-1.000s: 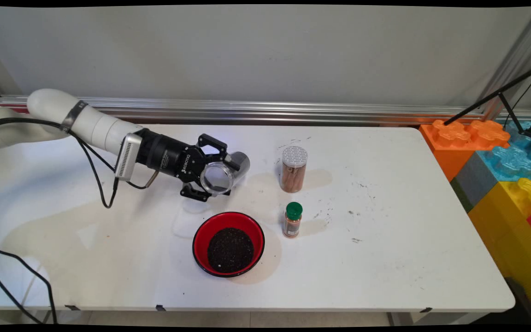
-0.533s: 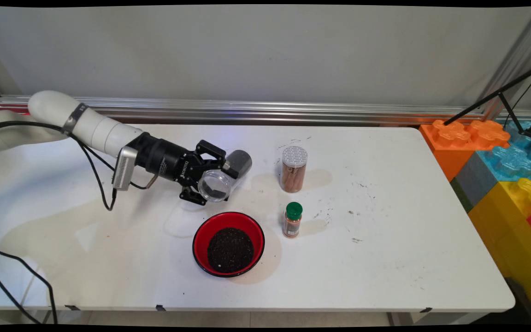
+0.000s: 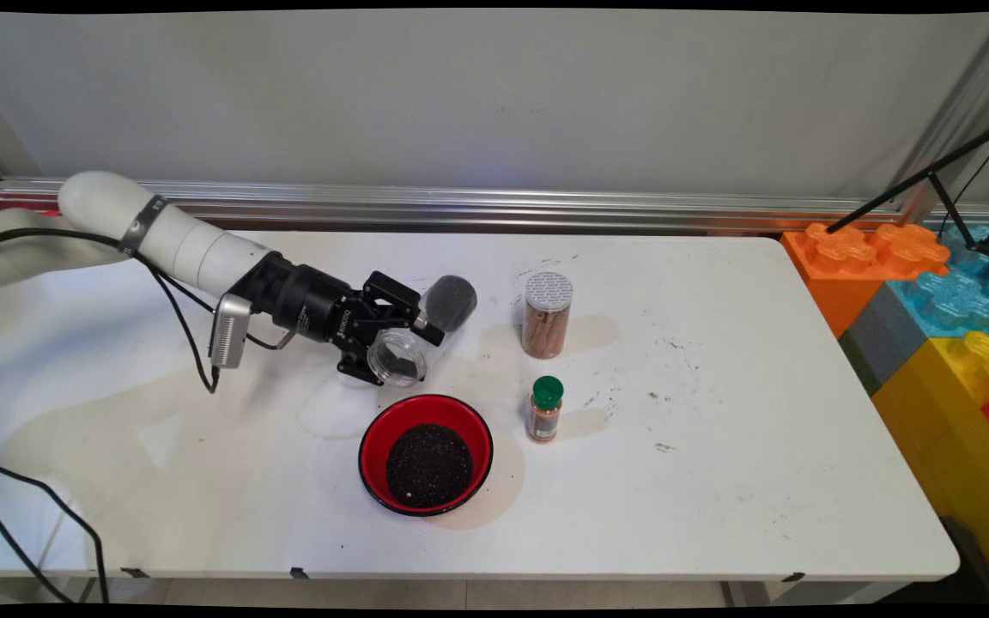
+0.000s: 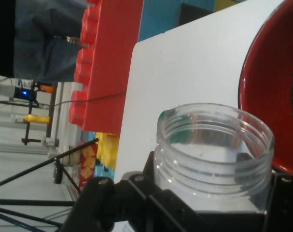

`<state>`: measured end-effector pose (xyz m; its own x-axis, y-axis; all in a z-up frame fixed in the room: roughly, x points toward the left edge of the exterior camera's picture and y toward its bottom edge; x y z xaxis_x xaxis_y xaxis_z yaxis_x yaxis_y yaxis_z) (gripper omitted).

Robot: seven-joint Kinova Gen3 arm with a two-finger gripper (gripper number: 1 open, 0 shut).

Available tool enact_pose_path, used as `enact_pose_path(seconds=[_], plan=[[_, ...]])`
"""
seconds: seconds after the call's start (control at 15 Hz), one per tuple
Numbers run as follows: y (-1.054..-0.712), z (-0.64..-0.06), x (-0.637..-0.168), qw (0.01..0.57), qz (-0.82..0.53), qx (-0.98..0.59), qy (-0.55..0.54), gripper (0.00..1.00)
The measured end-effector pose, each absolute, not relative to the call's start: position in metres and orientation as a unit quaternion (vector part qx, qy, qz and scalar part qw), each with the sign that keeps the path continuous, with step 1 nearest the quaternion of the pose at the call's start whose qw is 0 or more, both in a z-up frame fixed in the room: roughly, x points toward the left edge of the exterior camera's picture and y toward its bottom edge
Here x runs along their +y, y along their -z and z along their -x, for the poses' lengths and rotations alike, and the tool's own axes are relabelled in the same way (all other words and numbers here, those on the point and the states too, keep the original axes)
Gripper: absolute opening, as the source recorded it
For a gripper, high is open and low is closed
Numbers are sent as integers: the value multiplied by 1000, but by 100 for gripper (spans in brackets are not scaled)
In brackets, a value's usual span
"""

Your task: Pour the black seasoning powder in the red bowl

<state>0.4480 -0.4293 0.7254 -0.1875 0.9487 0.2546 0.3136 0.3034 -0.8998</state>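
The gripper [image 3: 404,339] was closed on a clear plastic jar [image 3: 398,358], its fingers clamped across the jar's body, as the hand view confirmed, where the open threaded mouth [image 4: 215,140] rose just beyond the black linkage. Over the preceding second the wrist had rolled and the hand had shifted slightly right and downward, so that the jar's mouth, earlier turned toward the camera, now tipped down toward the near side of the table (the jar still held a good amount of dark material, gathered at its closed end). The grey end of the jar [image 3: 449,302] pointed up and to the far right. Directly near of the jar's mouth, and close beneath it, stood the red bowl [image 3: 426,453], holding dark granular material; its rim showed at the right edge of the hand view. Farther right stood a tall jar with a silver lid [image 3: 547,315], and nearer, a small green-capped bottle [image 3: 545,409], both apart from the hand on the white table [image 3: 718,481].
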Motion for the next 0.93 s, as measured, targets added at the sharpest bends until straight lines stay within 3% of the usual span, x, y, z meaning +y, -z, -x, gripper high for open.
enact_pose_path(seconds=[0.93], plan=[[-722,-436,-433,397,564,-597,-409,0]])
